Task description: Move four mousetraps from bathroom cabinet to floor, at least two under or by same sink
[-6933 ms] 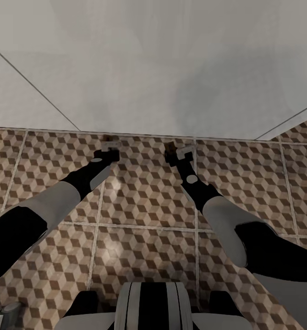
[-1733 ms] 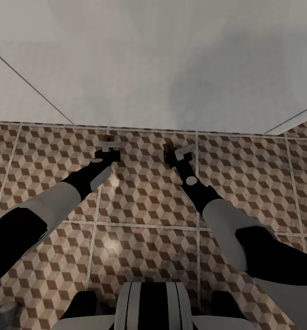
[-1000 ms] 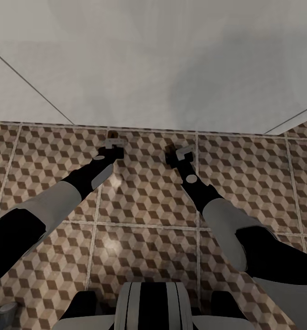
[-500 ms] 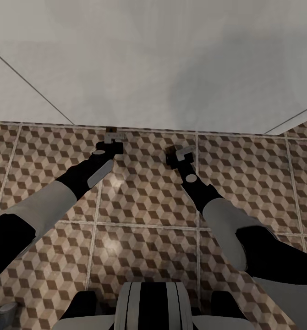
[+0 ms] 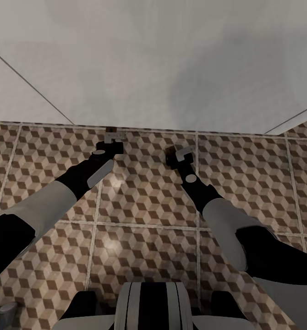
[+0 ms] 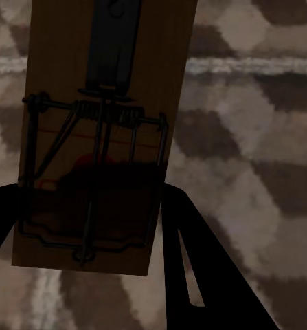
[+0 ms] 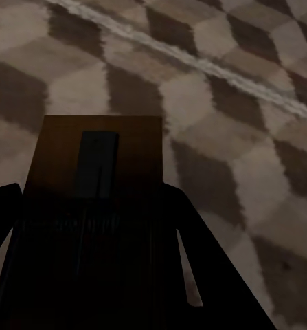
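Both arms reach low over the bathroom floor point(image 5: 144, 197), near the white sink point(image 5: 153, 68). The left pincer point(image 5: 111, 140) pinches 1 mousetrap point(image 6: 98, 137); the right pincer point(image 5: 177, 153) pinches another mousetrap point(image 7: 101, 165).

Prob. a bathroom in a home: floor tiles point(image 5: 144, 247) w/ brown-beige-cream cube print & pale grout, plus a big white boxy fixture point(image 5: 162, 64) above, likely the sink's underside.

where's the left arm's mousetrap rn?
Between the left gripper fingers: the mousetrap hangs over the bathroom floor, by the white sink edge.
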You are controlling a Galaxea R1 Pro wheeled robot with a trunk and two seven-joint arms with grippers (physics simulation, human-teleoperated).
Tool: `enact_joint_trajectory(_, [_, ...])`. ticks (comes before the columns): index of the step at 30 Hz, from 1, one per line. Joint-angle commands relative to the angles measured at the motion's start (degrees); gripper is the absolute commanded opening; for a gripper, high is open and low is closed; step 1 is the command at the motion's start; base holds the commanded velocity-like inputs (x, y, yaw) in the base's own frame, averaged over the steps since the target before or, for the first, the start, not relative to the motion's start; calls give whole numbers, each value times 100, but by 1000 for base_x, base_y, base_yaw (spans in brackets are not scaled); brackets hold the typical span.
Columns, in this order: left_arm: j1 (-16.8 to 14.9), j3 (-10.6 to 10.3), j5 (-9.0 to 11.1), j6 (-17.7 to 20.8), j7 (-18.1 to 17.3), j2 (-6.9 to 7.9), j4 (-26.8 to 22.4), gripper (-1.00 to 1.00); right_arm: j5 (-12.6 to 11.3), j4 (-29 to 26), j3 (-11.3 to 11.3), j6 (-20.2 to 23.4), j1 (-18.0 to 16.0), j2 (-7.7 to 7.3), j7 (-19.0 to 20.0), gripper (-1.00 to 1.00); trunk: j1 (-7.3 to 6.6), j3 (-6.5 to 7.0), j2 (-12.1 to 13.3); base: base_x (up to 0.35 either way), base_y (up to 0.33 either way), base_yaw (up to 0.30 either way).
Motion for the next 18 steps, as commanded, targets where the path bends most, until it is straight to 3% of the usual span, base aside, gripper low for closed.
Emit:
enact_joint_trajectory(1, [-7, -38, 12, 26, 65, 9, -16, -100, 36, 10, 24, -6, -5, 0, -44, -100, -1, -3, -1, 0, 0, 0])
enact_joint_trajectory(18, [-7, -37, 1, 22, 67, 9, 71, -100, 36, 13, 49, -16, -5, 0, -38, -100, -1, -3, -1, 0, 0, 0])
